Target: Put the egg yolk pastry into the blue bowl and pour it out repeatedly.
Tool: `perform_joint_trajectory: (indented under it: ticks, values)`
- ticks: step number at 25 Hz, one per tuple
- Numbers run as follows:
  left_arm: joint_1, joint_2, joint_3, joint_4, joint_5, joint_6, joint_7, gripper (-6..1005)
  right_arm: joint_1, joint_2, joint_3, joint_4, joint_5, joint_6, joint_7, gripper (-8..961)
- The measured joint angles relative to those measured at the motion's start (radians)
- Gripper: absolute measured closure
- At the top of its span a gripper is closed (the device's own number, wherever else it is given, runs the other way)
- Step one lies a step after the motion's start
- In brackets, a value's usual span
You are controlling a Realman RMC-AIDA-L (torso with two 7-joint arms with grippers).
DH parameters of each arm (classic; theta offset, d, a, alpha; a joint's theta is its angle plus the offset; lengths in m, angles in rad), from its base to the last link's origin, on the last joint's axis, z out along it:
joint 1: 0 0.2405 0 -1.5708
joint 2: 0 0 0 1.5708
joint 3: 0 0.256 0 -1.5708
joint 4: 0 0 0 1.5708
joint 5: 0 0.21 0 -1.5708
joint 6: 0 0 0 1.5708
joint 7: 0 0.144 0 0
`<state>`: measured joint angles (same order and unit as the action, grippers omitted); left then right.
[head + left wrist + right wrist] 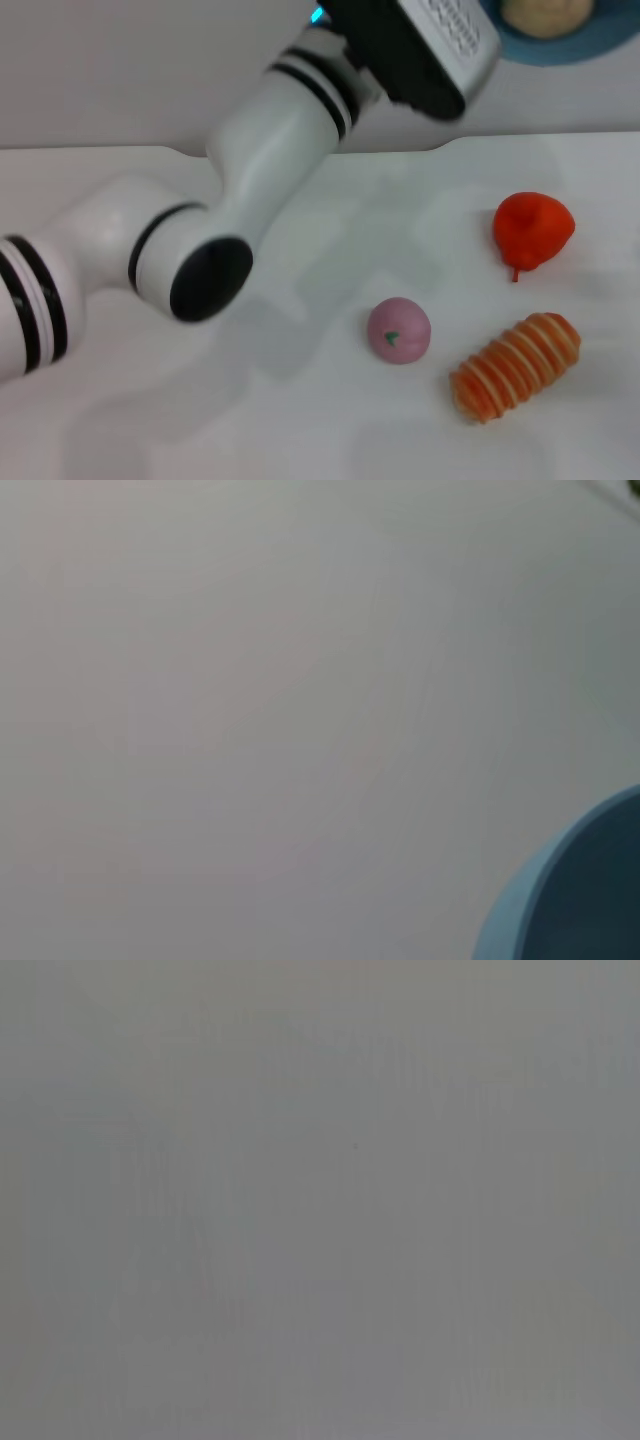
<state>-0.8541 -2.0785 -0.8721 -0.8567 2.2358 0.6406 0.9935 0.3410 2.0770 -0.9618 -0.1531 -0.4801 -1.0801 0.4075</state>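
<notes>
The egg yolk pastry [545, 14] is seen inside the blue bowl [600, 42], raised beside the left arm's wrist [420, 45]; the left fingers are shut.

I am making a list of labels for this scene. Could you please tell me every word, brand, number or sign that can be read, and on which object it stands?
No readable text in any view.
pink ball: a small green mark, a shape, not a letter or number.
left arm: black rings only, no writing.
blue bowl, egg yolk pastry, red fruit, ridged bread: plain, no labels.
</notes>
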Motion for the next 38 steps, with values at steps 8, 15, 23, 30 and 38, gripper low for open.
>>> perform_joint_trajectory:
  ticks: [8, 15, 23, 30, 38]
  values:
    - [0.027, 0.000, 0.123, 0.006, -0.003, 0.147, 0.054, 999, 0.003, 0.000, 0.000, 0.000, 0.000, 0.002, 0.000, 454]
    - [-0.005, 0.000, 0.107, 0.007, -0.005, 0.042, 0.056, 1000, 0.004, 0.000, 0.000, 0.000, 0.000, 0.002, 0.000, 457]
    - [-0.042, 0.001, -0.089, -0.018, -0.082, -0.320, 0.052, 1000, 0.004, 0.000, 0.000, 0.000, 0.000, 0.002, -0.001, 461]
    - [-0.051, 0.006, -0.451, -0.008, -0.125, -0.810, 0.043, 1000, 0.012, -0.002, 0.000, 0.000, 0.000, 0.002, -0.002, 464]
    - [-0.161, 0.017, -0.706, 0.203, 0.102, -1.156, -0.198, 1000, 0.032, -0.005, -0.010, -0.001, -0.007, 0.012, -0.001, 467]
